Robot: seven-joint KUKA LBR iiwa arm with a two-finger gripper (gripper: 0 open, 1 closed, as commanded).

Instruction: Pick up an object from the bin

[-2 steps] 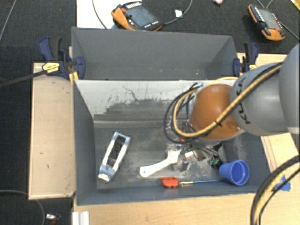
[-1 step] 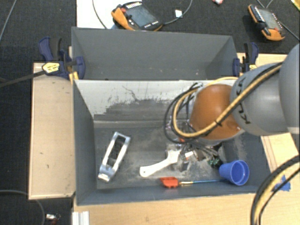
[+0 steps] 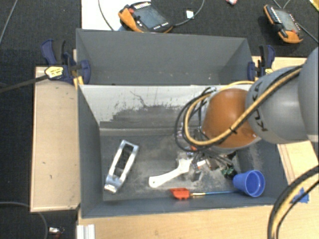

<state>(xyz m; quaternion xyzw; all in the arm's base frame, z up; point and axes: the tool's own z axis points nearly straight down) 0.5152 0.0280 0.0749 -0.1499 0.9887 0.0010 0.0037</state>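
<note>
My gripper [image 3: 198,164] is low in the bin's right half, under the arm's orange cover. It is right at the right end of a white plastic piece [image 3: 165,178] with a long flat handle, which lies slanted on the floor and points down-left. Whether it grips that piece I cannot tell. Just in front lies a small screwdriver [image 3: 181,193] with an orange-red handle and a thin blue shaft running right. A blue funnel-shaped cup [image 3: 249,183] lies on its side at the front right, close to the gripper.
A silver and white open-frame object [image 3: 120,166] lies slanted at the bin's front left, apart from the rest. A small green and black bit [image 3: 228,172] shows under the arm's cover. The arm and its cables overhang the bin's right side.
</note>
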